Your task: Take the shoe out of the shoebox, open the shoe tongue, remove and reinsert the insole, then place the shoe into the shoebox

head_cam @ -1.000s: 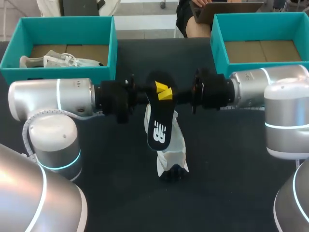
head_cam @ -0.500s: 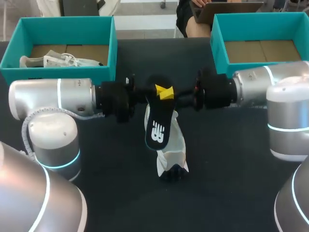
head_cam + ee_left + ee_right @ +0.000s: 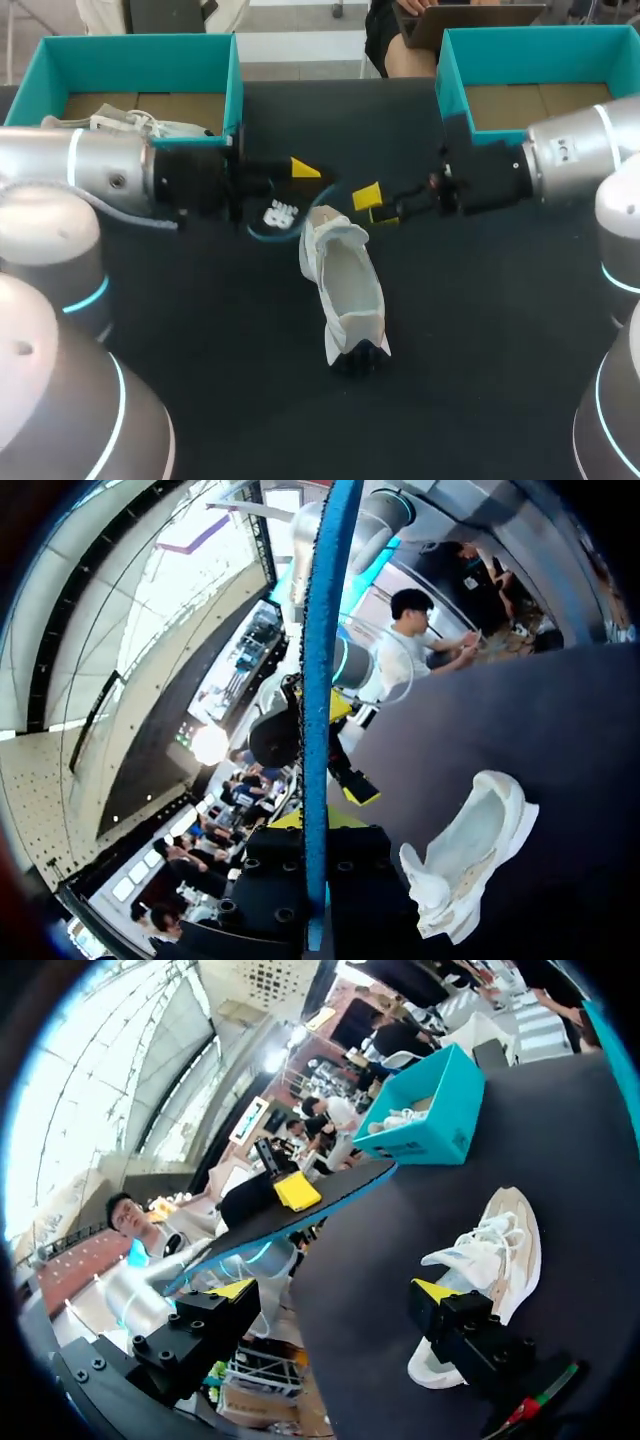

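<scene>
**Insole out and gripped, shoe lying on the bench**

The left arm [image 3: 110, 175] is reaching in over the dark, matte bench [image 3: 480, 330], and the left jaws are clenching the insole [image 3: 272, 214]. It is a thin, flat, foot-shaped pad, black on its face with a white mark and a bright blue edge. In the left wrist view the insole [image 3: 320, 660] is showing edge-on as a narrow blue strip rising from between the fingers. In the right wrist view one yellow fingertip [image 3: 297, 1191] is pressing on its black face.

The right arm [image 3: 560, 160] is coming in from the other side. The right jaws are standing released near the insole, their yellow-tipped fingers [image 3: 435, 1292] spread wide with nothing between them.

The shoe [image 3: 347, 290] is lying on the bench between the two arms, just below the insole and apart from both jaws. It is a pale cream, soft-looking trainer with its opening gaping upward.

Two teal shoeboxes with brown cardboard floors are sitting at the far corners. The left shoebox [image 3: 232, 95] is holding a second pale shoe [image 3: 130, 126]. The right shoebox [image 3: 447, 70] is showing only its floor.
</scene>
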Action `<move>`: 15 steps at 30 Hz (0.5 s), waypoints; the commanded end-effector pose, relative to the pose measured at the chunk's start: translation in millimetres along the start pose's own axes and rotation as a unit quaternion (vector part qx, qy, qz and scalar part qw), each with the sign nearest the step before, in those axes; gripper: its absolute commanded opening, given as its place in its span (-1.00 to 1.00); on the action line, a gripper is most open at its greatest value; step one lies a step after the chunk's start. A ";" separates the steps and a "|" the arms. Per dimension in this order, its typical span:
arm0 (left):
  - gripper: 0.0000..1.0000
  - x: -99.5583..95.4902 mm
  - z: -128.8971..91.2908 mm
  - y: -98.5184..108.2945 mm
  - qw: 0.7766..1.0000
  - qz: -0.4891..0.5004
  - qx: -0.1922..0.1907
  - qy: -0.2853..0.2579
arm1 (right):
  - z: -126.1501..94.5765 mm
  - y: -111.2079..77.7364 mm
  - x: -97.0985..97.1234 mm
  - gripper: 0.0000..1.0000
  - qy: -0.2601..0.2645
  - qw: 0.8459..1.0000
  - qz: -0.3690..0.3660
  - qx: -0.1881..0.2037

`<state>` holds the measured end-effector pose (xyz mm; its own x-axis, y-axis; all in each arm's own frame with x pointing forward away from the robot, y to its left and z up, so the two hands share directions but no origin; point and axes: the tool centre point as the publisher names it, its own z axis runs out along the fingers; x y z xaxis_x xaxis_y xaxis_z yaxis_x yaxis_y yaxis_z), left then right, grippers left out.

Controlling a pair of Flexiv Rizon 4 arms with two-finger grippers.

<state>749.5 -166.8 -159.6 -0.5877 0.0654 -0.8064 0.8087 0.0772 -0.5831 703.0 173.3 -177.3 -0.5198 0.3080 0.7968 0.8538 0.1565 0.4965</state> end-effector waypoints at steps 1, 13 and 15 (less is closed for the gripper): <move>-1.00 -2.5 -12.5 0.1 1.000 -0.022 0.009 0.016 | -1.6 -0.6 3.1 1.00 -0.031 0.996 -0.087 0.004; -1.00 -2.5 -12.5 0.1 1.000 -0.022 0.009 0.016 | -3.9 -5.9 -13.9 1.00 -0.164 0.936 -0.256 0.176; -1.00 -2.5 -12.5 0.1 1.000 -0.022 0.009 0.016 | -10.5 -12.9 -25.2 1.00 -0.266 0.902 -0.256 0.224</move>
<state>750.6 -153.7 -156.1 -0.6227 0.0918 -0.7770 0.7824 0.0622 -0.6197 701.3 159.6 -198.1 -0.7383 0.3564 0.5726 0.6724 0.3230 0.6660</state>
